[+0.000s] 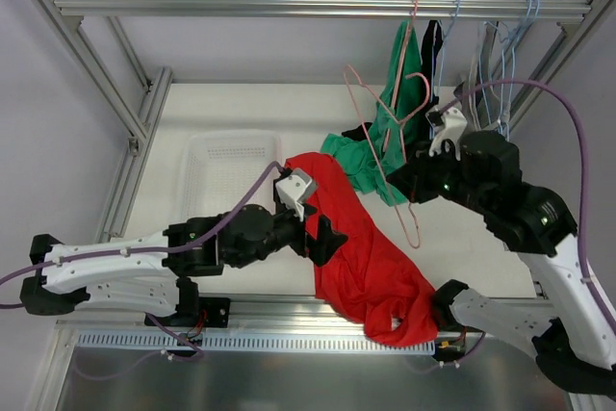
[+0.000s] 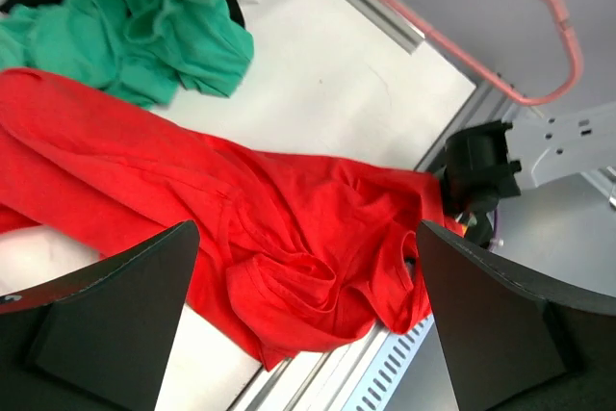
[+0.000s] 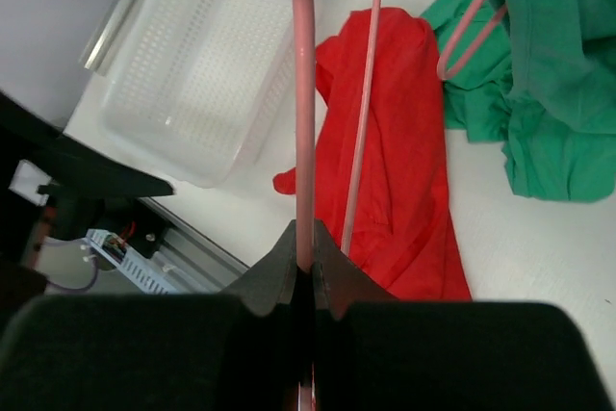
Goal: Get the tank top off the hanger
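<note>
The red tank top (image 1: pixel 371 257) lies crumpled on the table, its lower end over the front rail. It also shows in the left wrist view (image 2: pixel 241 209) and the right wrist view (image 3: pixel 399 170). My left gripper (image 1: pixel 325 238) hovers well above it, open and empty, with its fingers (image 2: pixel 106 324) wide apart. My right gripper (image 1: pixel 409 175) is shut on a rod of the pink hanger (image 1: pixel 390 117), which it holds above the table. In the right wrist view the gripper (image 3: pixel 306 262) pinches the hanger (image 3: pixel 303 122). The hanger looks bare.
A green garment (image 1: pixel 361 161) lies crumpled behind the red top, and another green one (image 1: pixel 399 69) hangs from the top rail among several hangers (image 1: pixel 500 55). A white perforated basket (image 1: pixel 226 166) stands at the back left. The right arm's base (image 2: pixel 479 168) is by the front rail.
</note>
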`<state>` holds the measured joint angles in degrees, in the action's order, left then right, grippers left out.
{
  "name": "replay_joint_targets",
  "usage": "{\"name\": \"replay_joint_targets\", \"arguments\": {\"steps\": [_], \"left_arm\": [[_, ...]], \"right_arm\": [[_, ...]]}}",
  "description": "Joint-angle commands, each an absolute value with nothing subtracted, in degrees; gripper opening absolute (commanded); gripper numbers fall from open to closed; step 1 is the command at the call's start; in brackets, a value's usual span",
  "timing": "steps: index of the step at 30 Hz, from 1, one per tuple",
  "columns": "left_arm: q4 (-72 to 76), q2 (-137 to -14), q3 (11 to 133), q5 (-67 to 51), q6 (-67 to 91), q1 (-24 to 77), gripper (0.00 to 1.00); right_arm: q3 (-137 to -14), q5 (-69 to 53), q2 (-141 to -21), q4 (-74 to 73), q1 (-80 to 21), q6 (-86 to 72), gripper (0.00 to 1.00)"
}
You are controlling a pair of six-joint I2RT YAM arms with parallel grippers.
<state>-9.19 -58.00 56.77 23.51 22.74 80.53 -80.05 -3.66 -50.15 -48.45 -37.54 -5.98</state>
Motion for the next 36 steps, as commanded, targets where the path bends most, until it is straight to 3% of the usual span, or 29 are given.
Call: {"name": "replay_joint_targets", "arguments": {"steps": [1, 8, 15, 24, 36], "left_arm": [[-15.5, -54.7, 58.5, 27.9, 20.9, 80.3, 0.99], [-18.1, -49.7, 55.7, 26.0, 20.4, 80.3, 0.99], [-19.4, -46.8, 53.5, 23.6, 20.7, 80.3, 0.99], [-19.6, -46.5, 52.1, 22.7, 20.6, 80.3, 0.99], [-19.5, -50.8, 52.1, 23.5, 21.3, 80.3, 0.99]], "right_arm": [[-89.0, 3.6, -57.3, -49.0, -39.6, -3.1, 0.0], [-111.3, 9.9, -79.2, -50.6, -38.8, -0.5, 0.0], [-132.2, 7.1, -98.2, -53.7, -34.2, -0.4, 0.0], [-134.3, 8.1, -104.6, -51.4, -31.4, -1.5, 0.0], [-128.6, 6.1, -104.2, -50.2, -31.3, -3.9, 0.0]]}}
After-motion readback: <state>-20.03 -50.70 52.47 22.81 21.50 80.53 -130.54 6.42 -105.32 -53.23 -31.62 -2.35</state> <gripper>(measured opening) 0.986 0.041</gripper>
